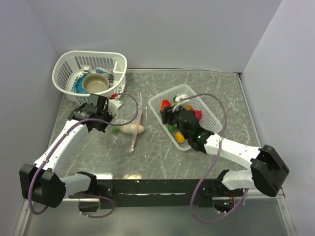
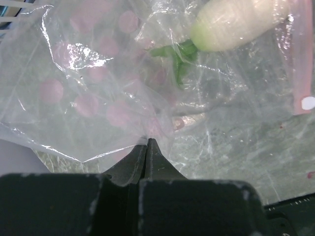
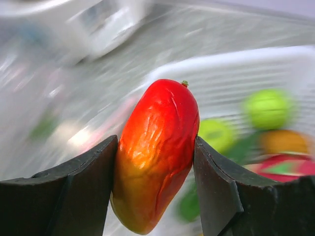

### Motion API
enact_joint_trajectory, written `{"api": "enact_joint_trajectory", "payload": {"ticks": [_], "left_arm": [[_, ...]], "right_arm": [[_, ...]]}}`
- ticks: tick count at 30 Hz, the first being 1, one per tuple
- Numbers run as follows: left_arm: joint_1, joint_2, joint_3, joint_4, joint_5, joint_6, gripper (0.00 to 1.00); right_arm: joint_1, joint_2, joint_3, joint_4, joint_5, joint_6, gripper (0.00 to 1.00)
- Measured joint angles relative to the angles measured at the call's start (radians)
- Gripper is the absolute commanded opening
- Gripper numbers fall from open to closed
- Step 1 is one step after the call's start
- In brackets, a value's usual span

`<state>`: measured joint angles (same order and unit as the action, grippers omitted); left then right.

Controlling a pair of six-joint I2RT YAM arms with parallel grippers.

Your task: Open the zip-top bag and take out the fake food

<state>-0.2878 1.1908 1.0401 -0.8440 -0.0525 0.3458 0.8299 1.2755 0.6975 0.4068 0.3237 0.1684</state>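
Note:
The zip-top bag [image 2: 98,88] is partly lifted off the table, clear, with its pink zip strip [image 2: 300,64] at the right. A white radish with green leaves [image 2: 236,24] is inside it. My left gripper [image 2: 147,142] is shut on the bag's near edge; from above it [image 1: 109,123] sits just left of the bag [image 1: 125,127]. My right gripper [image 3: 156,162] is shut on a red-orange mango-shaped fake fruit [image 3: 157,152]. It hangs over the left corner of the rectangular white basket [image 1: 156,102], which holds more fake food: green balls [image 3: 268,108] and an orange piece [image 3: 283,142].
A round white basket [image 1: 66,66] with a tan bowl [image 1: 96,82] on a blue plate stands at the back left. Grey walls close in the table on three sides. The rectangular basket [image 3: 236,59] sits right of the centre.

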Motion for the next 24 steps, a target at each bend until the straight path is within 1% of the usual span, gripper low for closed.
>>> {"api": "enact_joint_trajectory", "payload": {"ticks": [1,2,3,5,8,13,18,21,24], "left_arm": [[0.0,0.0,-0.011,0.011,-0.004,0.001,0.01],[0.0,0.0,-0.022,0.026,-0.013,0.005,0.01],[0.0,0.002,-0.027,0.034,-0.019,0.005,0.01],[0.0,0.008,-0.029,0.053,-0.034,0.007,0.01],[0.0,0.034,-0.029,0.102,-0.064,0.01,0.01],[0.006,0.112,-0.028,0.175,-0.134,0.047,0.01],[0.023,0.15,-0.028,0.212,-0.162,0.07,0.01],[0.027,0.157,-0.028,0.24,-0.177,0.083,0.01],[0.027,0.176,-0.035,0.281,-0.187,0.087,0.01]], "right_arm": [[-0.034,-0.003,0.01,-0.006,0.018,0.003,0.71],[-0.071,0.002,0.026,-0.029,0.039,0.006,0.79],[-0.095,0.016,0.043,-0.05,0.058,0.009,1.0],[-0.124,0.056,0.074,-0.092,0.084,0.015,1.0],[-0.127,0.084,0.078,-0.151,0.085,0.002,1.0],[-0.116,0.084,0.078,-0.158,0.021,-0.034,1.0],[-0.036,0.129,0.12,-0.129,-0.093,-0.114,0.99],[0.034,0.226,0.193,-0.101,-0.16,-0.17,0.96],[0.079,0.327,0.24,-0.084,-0.219,-0.202,0.95]]}}
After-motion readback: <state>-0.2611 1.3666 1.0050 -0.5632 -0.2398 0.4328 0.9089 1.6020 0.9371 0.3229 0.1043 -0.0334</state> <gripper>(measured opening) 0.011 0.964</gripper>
